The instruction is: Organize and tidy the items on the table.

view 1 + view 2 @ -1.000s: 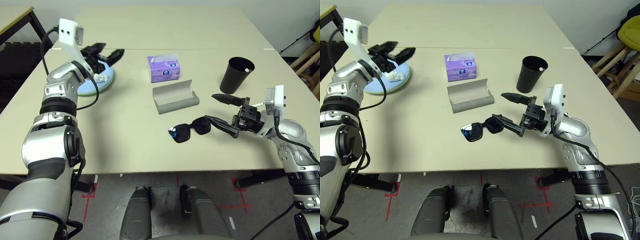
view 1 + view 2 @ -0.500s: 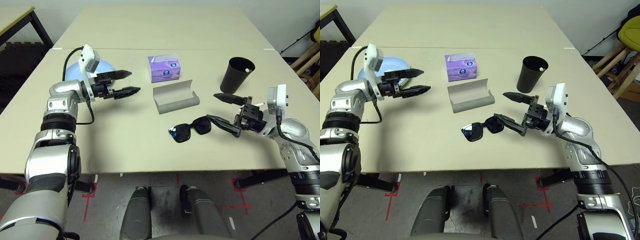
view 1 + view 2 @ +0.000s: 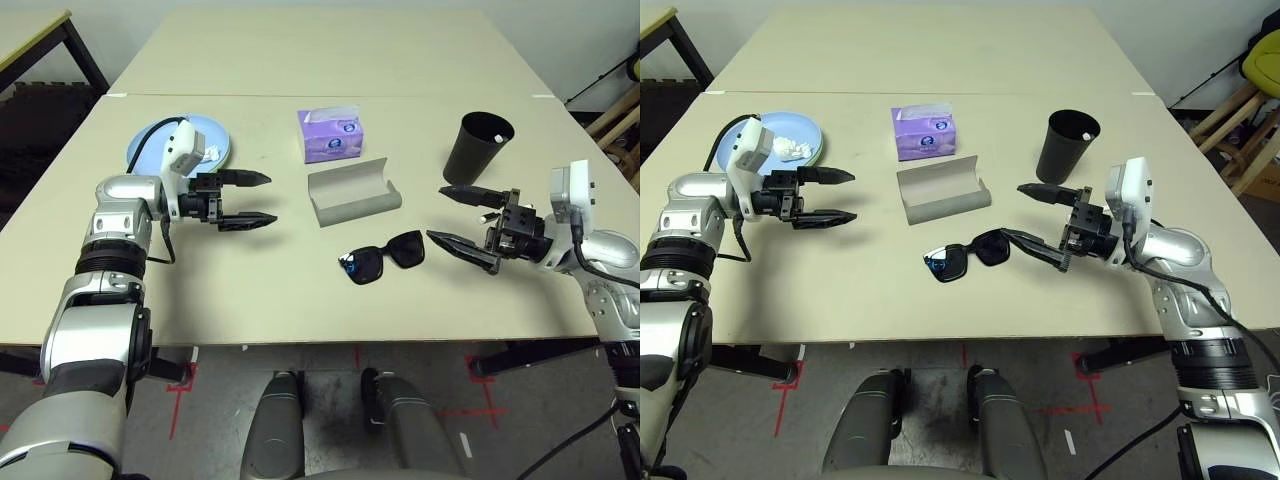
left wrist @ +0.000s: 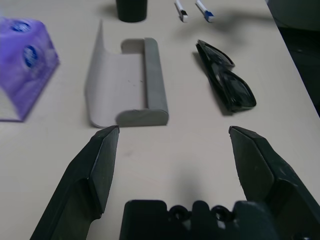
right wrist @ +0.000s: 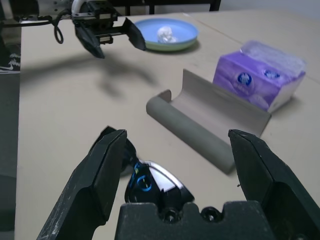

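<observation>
Containers. A light blue plate (image 3: 780, 132) is stacked on a pale green plate (image 5: 172, 47) at the table's (image 3: 250, 290) left side; one crumpled white tissue wad (image 3: 792, 148) lies in the upper plate. One grey glasses case (image 3: 352, 192) lies open near the table's centre, its tray seen empty in the left wrist view. One black tapered cup (image 3: 476, 148) stands upright toward the right; its contents cannot be told. One purple tissue box (image 3: 329, 135) stands just behind the case, a white tissue showing at its top.

Loose items. One pair of black sunglasses (image 3: 385, 257) lies folded on the table in front of the case, apart from it. Two white pens (image 4: 195, 9) lie side by side near the cup.

Grippers. The left gripper (image 3: 252, 200) is spread wide and holds nothing; it hangs above bare table between the plates and the case, pointing toward the case. The right gripper (image 3: 458, 217) is likewise spread wide and empty, just right of the sunglasses, pointing at them without touching.
</observation>
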